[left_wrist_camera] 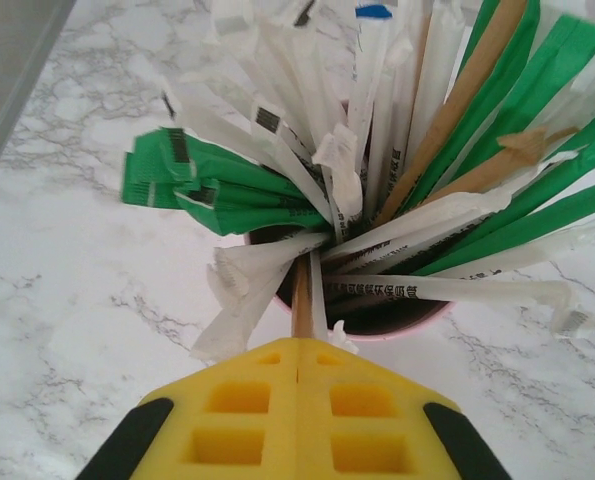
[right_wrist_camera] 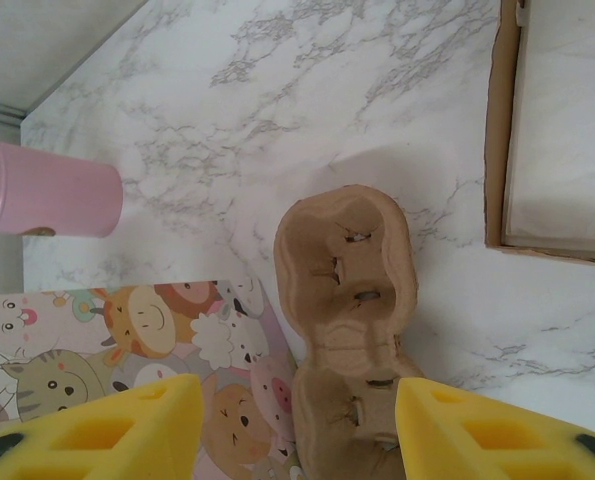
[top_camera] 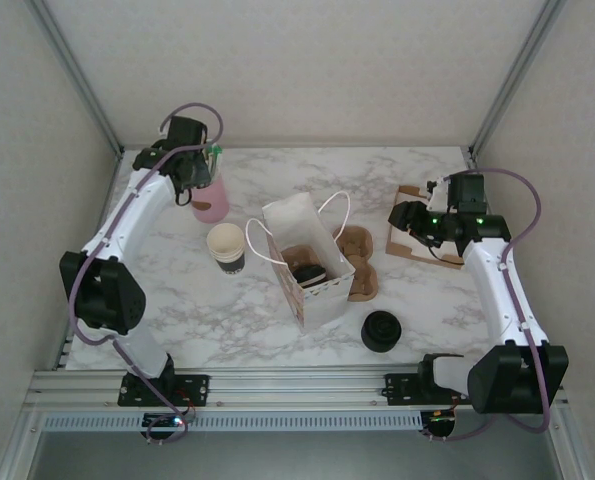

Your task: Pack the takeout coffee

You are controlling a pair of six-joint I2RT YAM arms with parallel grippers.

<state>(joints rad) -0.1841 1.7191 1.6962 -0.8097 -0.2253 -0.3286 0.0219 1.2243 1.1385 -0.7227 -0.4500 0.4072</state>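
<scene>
Left end effector [left_wrist_camera: 297,352]: we find it clenched on a thin brown stick [left_wrist_camera: 300,298] that stands among the paper-wrapped straws [left_wrist_camera: 447,130] of a pink cup [top_camera: 211,205] at the far left of the table [top_camera: 177,300]. Right end effector [right_wrist_camera: 299,425]: released, with its yellow fingers [right_wrist_camera: 107,435] about half open above a moulded-pulp cup carrier [right_wrist_camera: 347,290].

We locate the takeout coffee [top_camera: 310,273] inside the white paper bag [top_camera: 292,225] at the centre of the table. Its black lid faces up and its body is hidden by the bag walls; whatever brown thing lies beside it in the bag we cannot make out.

Just left of the bag stands a lidless paper cup [top_camera: 226,246]. The cup carrier lies just beside the bag's right wall, whose outer face carries cartoon animals in the right wrist view. Near the front edge, right of the bag, sits a stack of black lids [top_camera: 381,331]. Farther right we see a cardboard tray [right_wrist_camera: 493,120] with white contents.
</scene>
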